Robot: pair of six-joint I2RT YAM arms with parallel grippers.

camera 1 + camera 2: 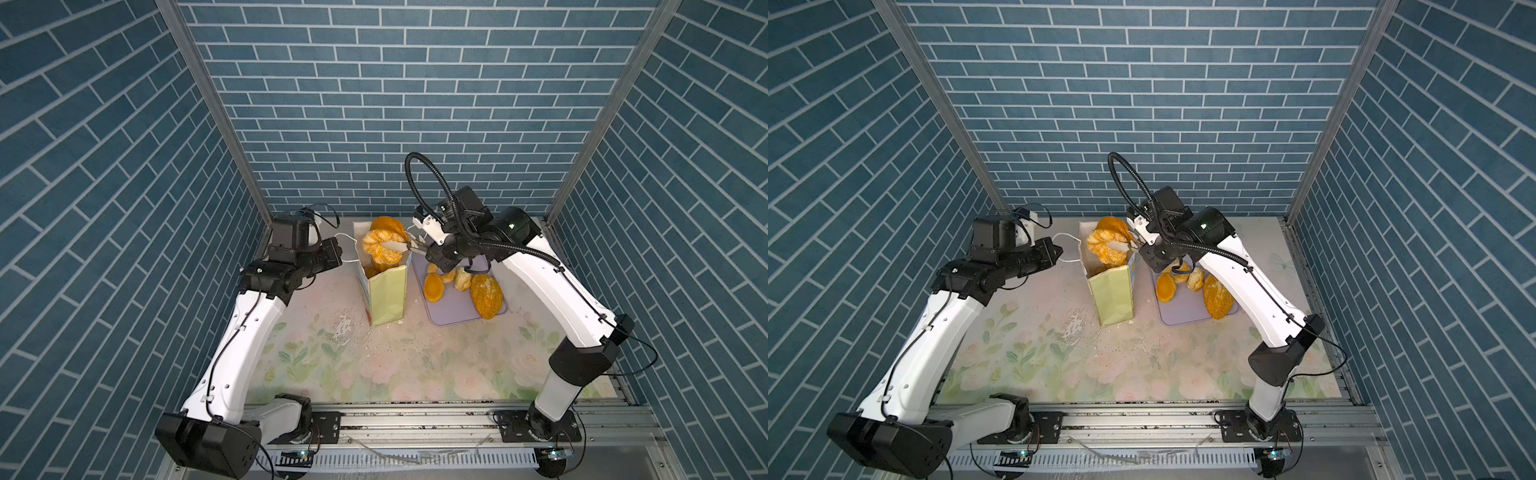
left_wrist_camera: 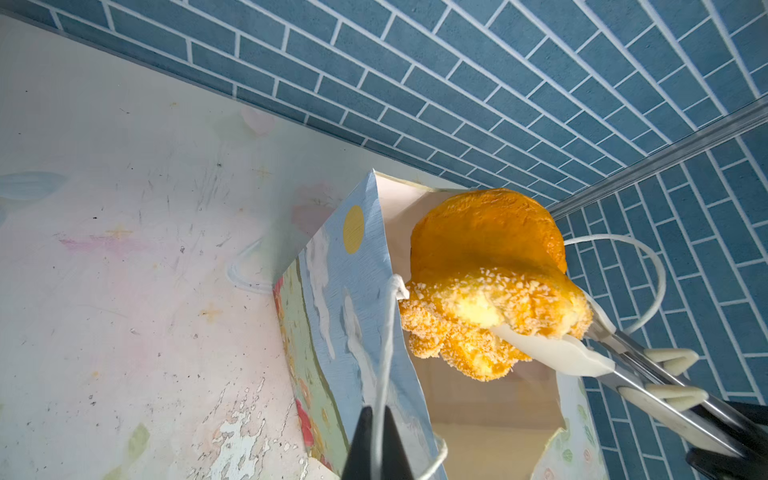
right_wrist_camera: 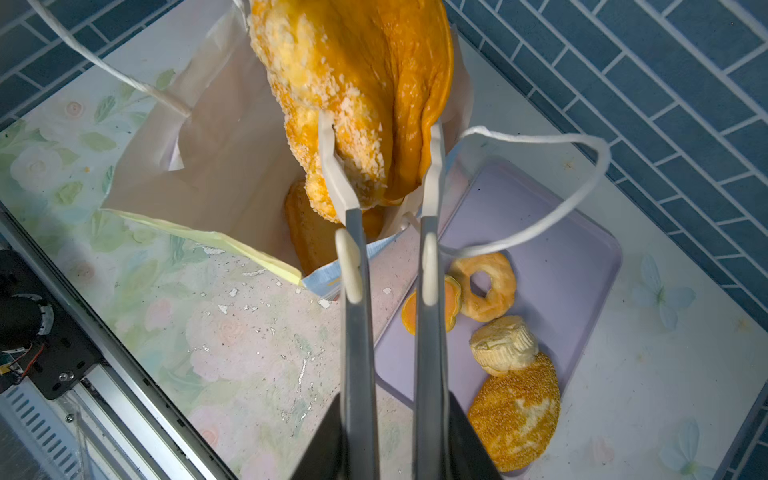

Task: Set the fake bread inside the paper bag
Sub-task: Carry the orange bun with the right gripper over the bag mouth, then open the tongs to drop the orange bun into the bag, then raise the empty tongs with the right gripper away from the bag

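The paper bag stands open at the back middle. My left gripper is shut on its white cord handle. My right gripper is shut on metal tongs. Their white tips pinch a crumb-coated fake bread over the bag's mouth, with a smooth orange piece pressed against it. Another bread lies inside the bag. A seeded loaf, ring doughnut and round bun lie on the tray.
The lilac tray sits just right of the bag, under my right arm. The bag's second cord handle loops over the tray beside the tongs. Blue brick walls close in the back and both sides.
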